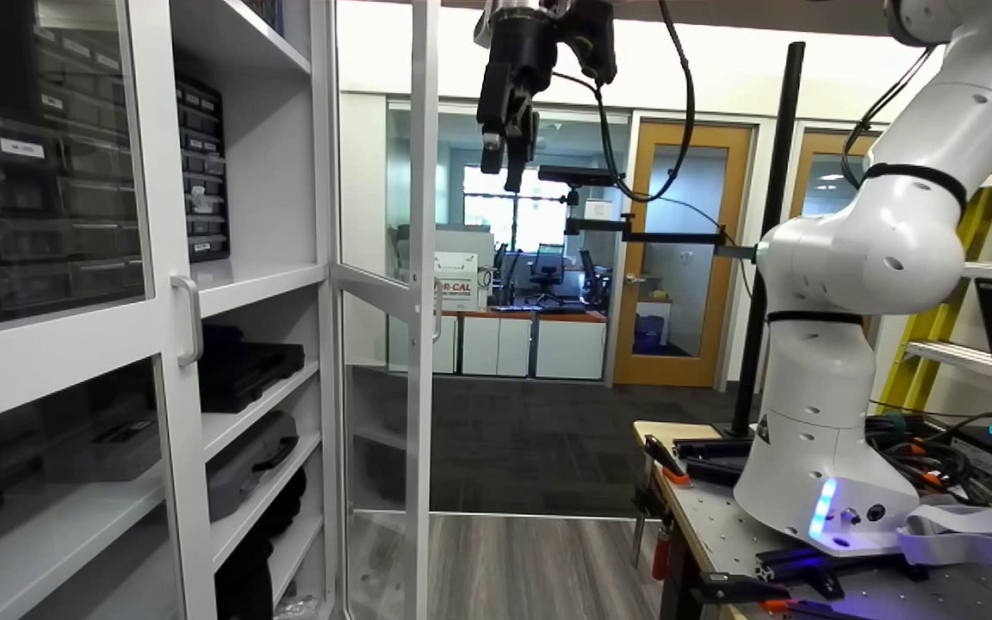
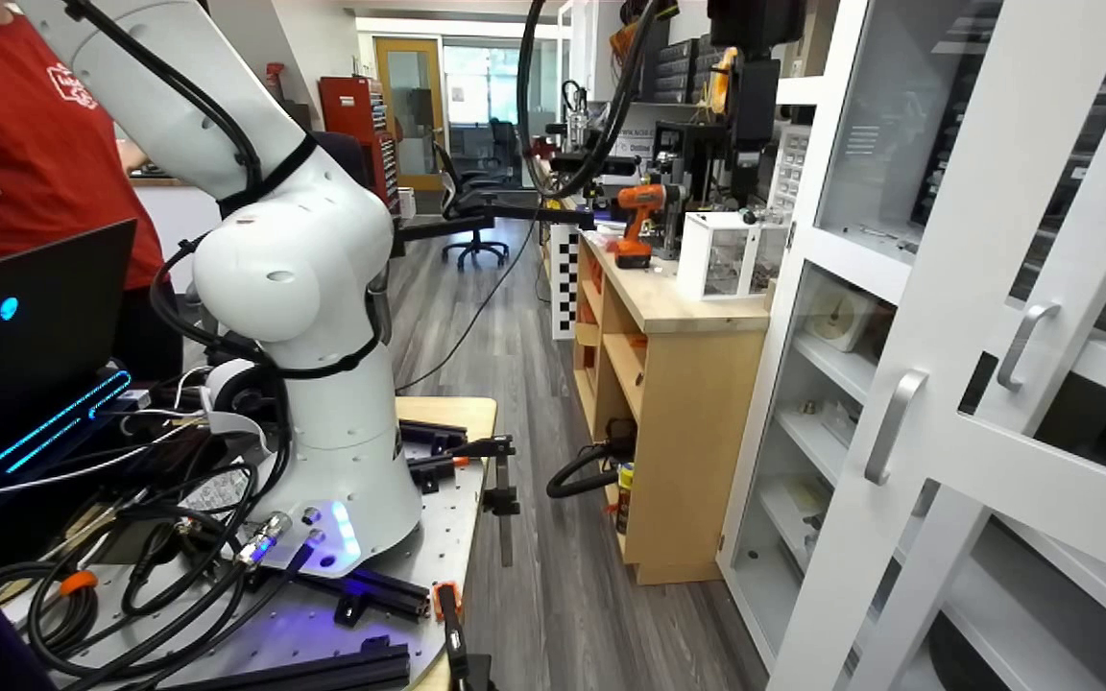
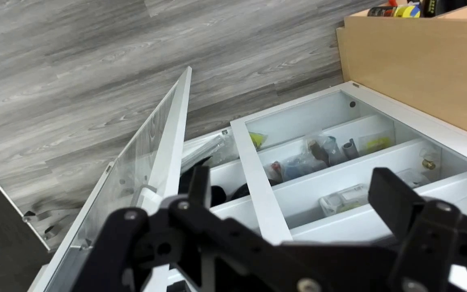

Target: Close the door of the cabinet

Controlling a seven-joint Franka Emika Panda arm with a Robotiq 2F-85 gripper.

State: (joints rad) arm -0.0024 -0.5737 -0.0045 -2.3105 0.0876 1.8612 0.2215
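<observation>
The cabinet has a white frame and glass doors. One cabinet door [image 1: 421, 387] stands open, swung out from the shelves; it is also at the right in an exterior view [image 2: 937, 317] and at the left in the wrist view [image 3: 178, 121]. Its handle [image 2: 896, 427] is on the free edge. The other door [image 1: 40, 370] is shut, with handle [image 1: 189, 319]. My gripper [image 1: 505, 168] points down, above mid-height of the open door and apart from its free edge in that view. In the wrist view the gripper [image 3: 294, 190] has its fingers wide apart and nothing between them.
Shelves [image 1: 263, 280] hold black bins and cases. A wooden bench [image 2: 697, 441] with an orange drill [image 2: 637, 226] stands beside the cabinet. My base is on a metal-topped table [image 1: 720, 534] with clamps and cables. A person in red [image 2: 35, 144] stands behind the laptop.
</observation>
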